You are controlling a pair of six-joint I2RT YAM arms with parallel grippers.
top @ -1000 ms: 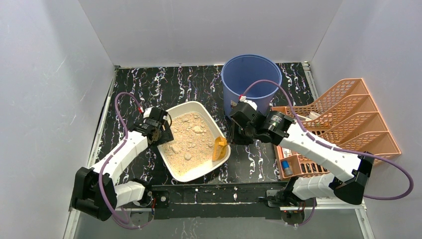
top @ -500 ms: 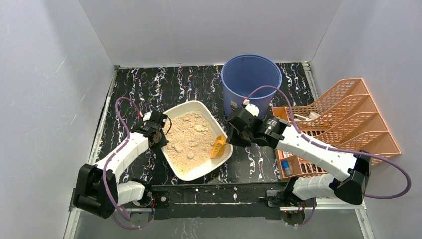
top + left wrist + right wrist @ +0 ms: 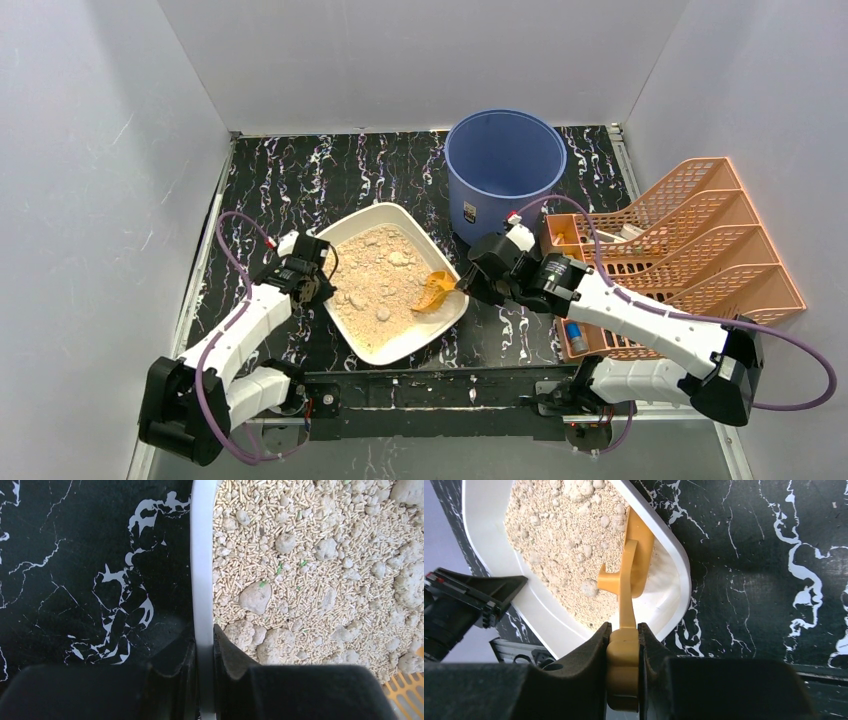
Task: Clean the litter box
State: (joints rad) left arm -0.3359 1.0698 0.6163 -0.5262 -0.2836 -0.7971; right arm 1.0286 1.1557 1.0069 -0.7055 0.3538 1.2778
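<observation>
Orange plastic fills the right gripper (image 3: 624, 630): its jaws are clenched flat on the handle of the scoop (image 3: 636, 565). From that grip the scoop runs straight ahead, over the near-right corner of the litter box (image 3: 402, 345), with its slotted head down on the litter just inside the rim. The scoop's long axis points leftward into the tray. The clumps (image 3: 255, 597) lie further along that line, in the middle and toward the far and left sides, and none appears to sit on the head yet.

Across the tray, the left gripper (image 3: 204, 635) is clamped on the left rim, one finger outside on the desk (image 3: 300, 180) side and one inside against the litter. It looks placed to brace the tray against a push from the right.

The litter box sits on the desk between the two arms, turned at an angle, with its long side running from far-left to near-right. The bucket (image 3: 505, 160) stands just beyond the far-right corner, behind the right gripper and close to it.

The coming move probably turns on this: the load lies to the left of the scoop and the dump point lies behind and to the right. A push along the handle's own line would therefore gather clumps. The right arm, the nearer one to the bucket, would then have to swing back.
</observation>
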